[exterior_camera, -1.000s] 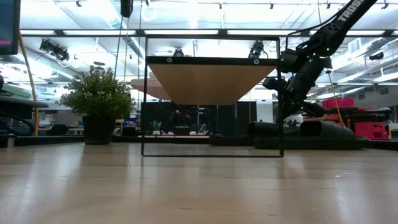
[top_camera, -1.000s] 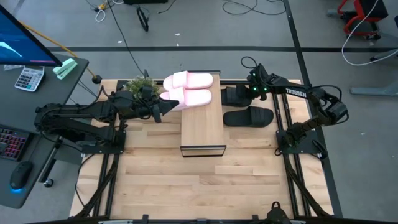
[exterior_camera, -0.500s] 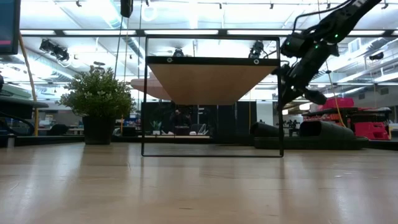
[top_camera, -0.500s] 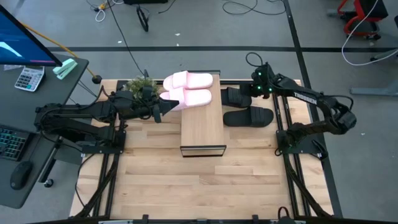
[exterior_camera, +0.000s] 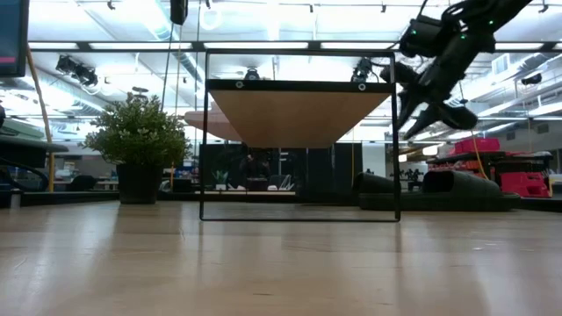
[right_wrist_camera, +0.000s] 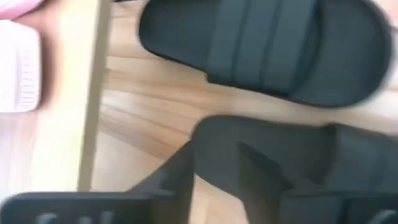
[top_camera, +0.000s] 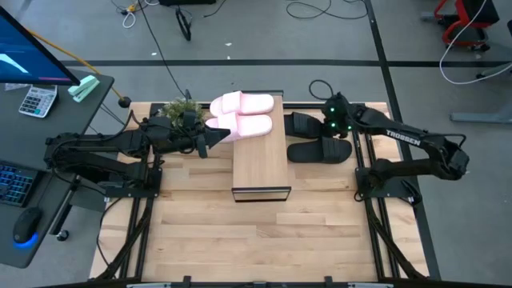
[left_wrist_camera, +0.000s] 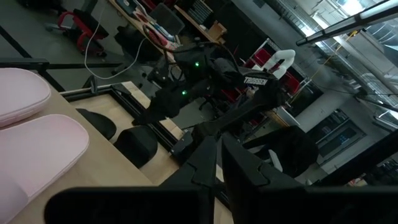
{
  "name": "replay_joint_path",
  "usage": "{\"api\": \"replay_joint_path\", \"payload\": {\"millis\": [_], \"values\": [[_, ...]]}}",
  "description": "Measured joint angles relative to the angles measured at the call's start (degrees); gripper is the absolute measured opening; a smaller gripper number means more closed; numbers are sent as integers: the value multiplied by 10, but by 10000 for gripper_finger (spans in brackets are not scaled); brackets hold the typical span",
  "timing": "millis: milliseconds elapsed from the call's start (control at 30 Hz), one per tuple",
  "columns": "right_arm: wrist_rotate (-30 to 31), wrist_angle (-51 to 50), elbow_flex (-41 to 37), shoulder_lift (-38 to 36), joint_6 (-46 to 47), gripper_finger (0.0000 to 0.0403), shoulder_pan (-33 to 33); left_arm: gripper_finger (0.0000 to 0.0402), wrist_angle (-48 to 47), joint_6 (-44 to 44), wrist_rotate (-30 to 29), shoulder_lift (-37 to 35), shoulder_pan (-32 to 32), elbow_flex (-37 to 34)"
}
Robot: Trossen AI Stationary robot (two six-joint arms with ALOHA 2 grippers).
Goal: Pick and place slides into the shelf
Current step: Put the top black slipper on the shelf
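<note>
High view: right gripper (top_camera: 329,128) above black slides (top_camera: 320,150), fingers (right_wrist_camera: 261,171) slightly spread, empty.

The right tool (top_camera: 326,128) partly hides the farther black slide (top_camera: 302,124).

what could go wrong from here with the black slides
1. The two black slides lie close together on the table, one partly under the right arm. The right pincer, raised above them, could nudge the far one while coming down for the near one.

2. The pink slides already fill the far end of the shelf, and the left pincer sits right beside them. A black slide placed carelessly could bump them or overhang the narrow plank.
</note>
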Motion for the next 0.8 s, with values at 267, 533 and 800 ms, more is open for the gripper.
{"api": "replay_joint_path", "payload": {"millis": [267,533,800], "values": [[51,70,0,76,82,272,4,22,0,8,0,0,0,0],[63,87,0,157,109,357,-17,27,1,6,0,0,0,0],[58,143,0,188,108,359,-29,27,1,4,0,0,0,0]]}}
